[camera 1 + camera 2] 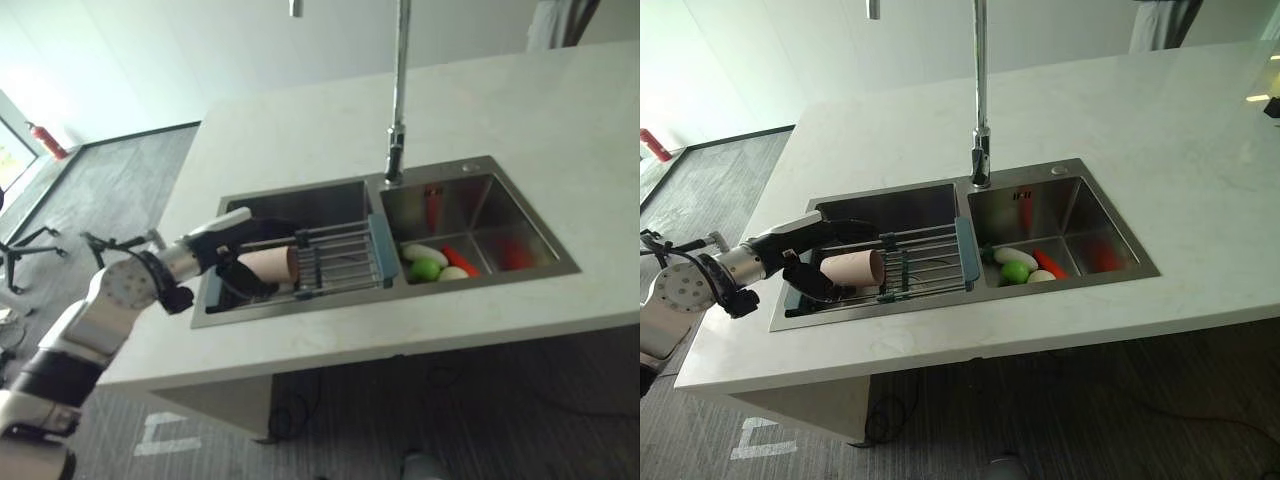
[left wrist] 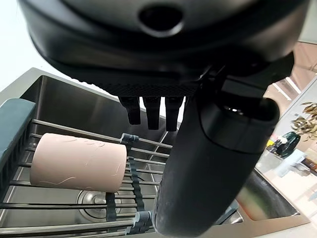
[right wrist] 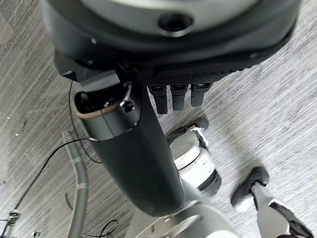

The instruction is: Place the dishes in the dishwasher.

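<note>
Pink cup (image 1: 851, 267) on its side on wire rack (image 1: 930, 262) over left basin of sink (image 1: 1110, 215). Left hand (image 1: 815, 262) just beside cup, fingers relaxed, not gripping. Right hand (image 3: 148, 99) above floor, fingers straight, empty.

Bright daylight w/ washed-out glare on the countertop (image 1: 1200, 130), sink (image 1: 930, 205) basins darker, wrist views fairly sharp close-up.

Left arm (image 1: 100, 310): silver-grey shell, round perforated joint disc, black band near elbow, dark wrist section. Left hand (image 1: 815, 270): dark, matte; white cover on back. Right hand (image 3: 148, 114): black housing, round hole in casing, ribbed strip along edge, thick dark thumb, short black fingers (image 3: 179, 96).
</note>
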Controlling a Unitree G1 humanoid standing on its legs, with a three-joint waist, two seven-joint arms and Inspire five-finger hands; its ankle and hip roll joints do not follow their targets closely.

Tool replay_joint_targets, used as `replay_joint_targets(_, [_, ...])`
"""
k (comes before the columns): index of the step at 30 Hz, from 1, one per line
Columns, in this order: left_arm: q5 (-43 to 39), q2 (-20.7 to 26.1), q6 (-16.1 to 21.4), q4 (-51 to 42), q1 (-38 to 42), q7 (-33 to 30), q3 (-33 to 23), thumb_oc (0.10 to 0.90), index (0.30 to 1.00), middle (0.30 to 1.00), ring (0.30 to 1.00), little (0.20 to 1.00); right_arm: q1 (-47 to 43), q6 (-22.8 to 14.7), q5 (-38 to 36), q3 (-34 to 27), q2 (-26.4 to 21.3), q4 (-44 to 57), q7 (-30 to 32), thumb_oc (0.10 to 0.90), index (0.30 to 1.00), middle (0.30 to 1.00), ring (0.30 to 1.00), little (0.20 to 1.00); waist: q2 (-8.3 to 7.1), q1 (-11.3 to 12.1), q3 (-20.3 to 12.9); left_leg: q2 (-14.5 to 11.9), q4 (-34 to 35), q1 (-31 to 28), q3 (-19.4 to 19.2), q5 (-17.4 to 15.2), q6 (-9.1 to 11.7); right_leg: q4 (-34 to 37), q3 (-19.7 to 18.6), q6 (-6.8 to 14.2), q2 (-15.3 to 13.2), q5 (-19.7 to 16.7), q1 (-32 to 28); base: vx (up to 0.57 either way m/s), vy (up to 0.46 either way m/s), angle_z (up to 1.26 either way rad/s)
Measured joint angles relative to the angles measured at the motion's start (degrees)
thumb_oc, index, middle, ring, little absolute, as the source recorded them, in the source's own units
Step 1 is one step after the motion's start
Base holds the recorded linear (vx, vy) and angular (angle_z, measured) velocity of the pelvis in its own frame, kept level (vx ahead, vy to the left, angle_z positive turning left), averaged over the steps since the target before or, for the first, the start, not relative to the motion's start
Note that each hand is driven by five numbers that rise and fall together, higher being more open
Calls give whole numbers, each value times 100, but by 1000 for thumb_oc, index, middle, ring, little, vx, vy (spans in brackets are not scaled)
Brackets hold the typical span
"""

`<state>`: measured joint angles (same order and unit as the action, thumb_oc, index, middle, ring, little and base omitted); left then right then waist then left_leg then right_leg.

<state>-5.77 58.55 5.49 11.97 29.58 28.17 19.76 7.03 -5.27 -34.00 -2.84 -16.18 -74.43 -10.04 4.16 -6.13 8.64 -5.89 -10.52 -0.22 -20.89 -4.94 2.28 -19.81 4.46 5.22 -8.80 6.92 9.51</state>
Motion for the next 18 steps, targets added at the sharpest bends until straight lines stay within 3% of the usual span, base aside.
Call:
replay_joint_targets(7, [220, 100, -180, 306, 106, 73, 88, 800, 900, 900, 900, 900, -47, 56, -216, 33, -18, 43, 9, 800, 900, 900, 900, 900, 60, 3, 38, 6, 6, -1, -6, 0, 0, 1, -5, 14, -4, 9, 6, 0, 0, 0])
replay_joint_targets(18, [446, 100, -301, 559, -255, -583, 22, 800, 900, 900, 900, 900, -6, 109, -216, 33, -20, 177, 42, 800, 900, 900, 900, 900, 66, 8, 221, 28, 49, 0, -48, 0, 0, -12, -47, 20, -6, 13, 62, 19, 11, -2])
